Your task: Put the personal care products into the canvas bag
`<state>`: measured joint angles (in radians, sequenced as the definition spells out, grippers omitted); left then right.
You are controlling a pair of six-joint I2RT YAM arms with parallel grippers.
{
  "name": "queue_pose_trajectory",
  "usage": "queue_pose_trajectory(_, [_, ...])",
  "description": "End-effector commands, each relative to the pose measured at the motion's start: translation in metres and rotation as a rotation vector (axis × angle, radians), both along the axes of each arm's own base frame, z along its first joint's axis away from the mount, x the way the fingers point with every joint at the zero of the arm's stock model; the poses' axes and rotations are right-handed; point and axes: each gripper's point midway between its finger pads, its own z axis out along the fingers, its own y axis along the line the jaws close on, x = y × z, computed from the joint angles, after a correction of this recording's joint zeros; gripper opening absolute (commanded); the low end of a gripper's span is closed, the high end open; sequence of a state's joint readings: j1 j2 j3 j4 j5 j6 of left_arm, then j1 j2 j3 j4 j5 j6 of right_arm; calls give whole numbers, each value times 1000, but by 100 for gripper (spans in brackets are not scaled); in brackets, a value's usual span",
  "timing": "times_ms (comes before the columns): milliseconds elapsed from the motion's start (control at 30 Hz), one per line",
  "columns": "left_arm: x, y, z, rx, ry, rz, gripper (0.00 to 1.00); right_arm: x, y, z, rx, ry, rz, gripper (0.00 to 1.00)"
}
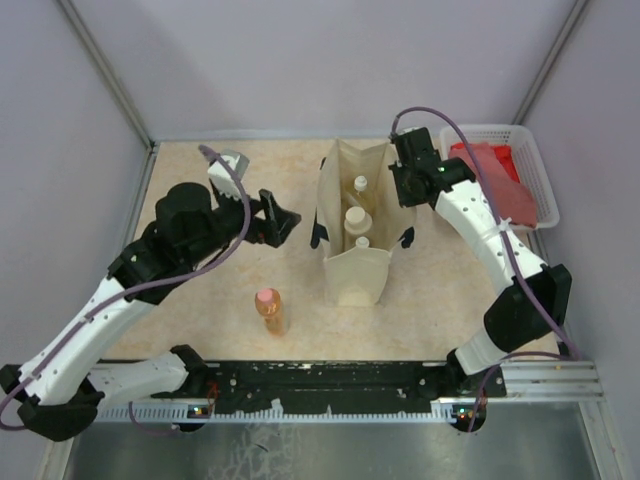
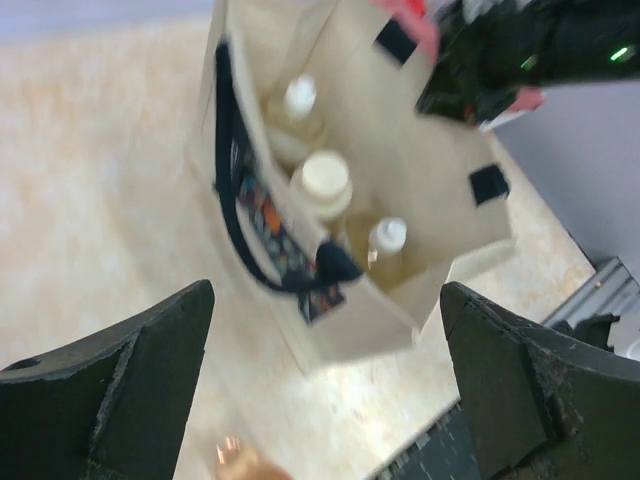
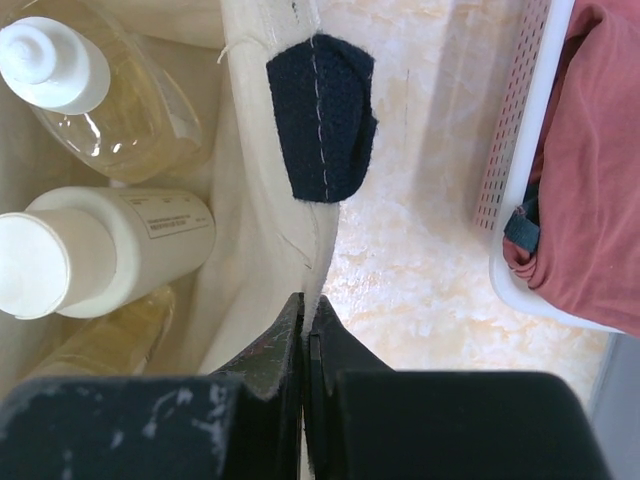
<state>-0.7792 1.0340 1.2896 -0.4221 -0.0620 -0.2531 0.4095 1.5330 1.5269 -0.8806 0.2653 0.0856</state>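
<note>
Orange bottle (image 1: 271, 311), near left hand (image 1: 285, 218), not touching

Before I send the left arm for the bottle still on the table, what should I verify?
1. Left gripper open and empty: ok.
2. Orange bottle standing free on the table, apart from the bag: ok.
3. Right gripper shut on the canvas bag rim, mouth held open: ok.
4. Three bottles inside the bag: ok.
5. Room inside for a fourth: cannot tell.
</note>
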Motion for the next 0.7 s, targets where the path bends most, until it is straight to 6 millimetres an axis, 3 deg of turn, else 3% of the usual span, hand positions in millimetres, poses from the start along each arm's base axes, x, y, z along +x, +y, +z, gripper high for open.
queue_pose_trajectory(0, [-39, 47, -104, 78, 482, 234, 100, 10, 0, 12, -20, -23, 11, 0])
queue_pose_trajectory(267, [-95, 83, -188, 241, 849, 357, 100, 11, -1, 13, -27, -22, 8, 0])
queue_pose_trajectory(500, [-119, 83, -215, 243, 967, 339, 100, 5, -4, 10, -26, -22, 2, 0])
queue_pose_trajectory(667, [-122, 79, -237, 260, 999, 321, 100, 3, -9, 9, -44, -21, -5, 0])
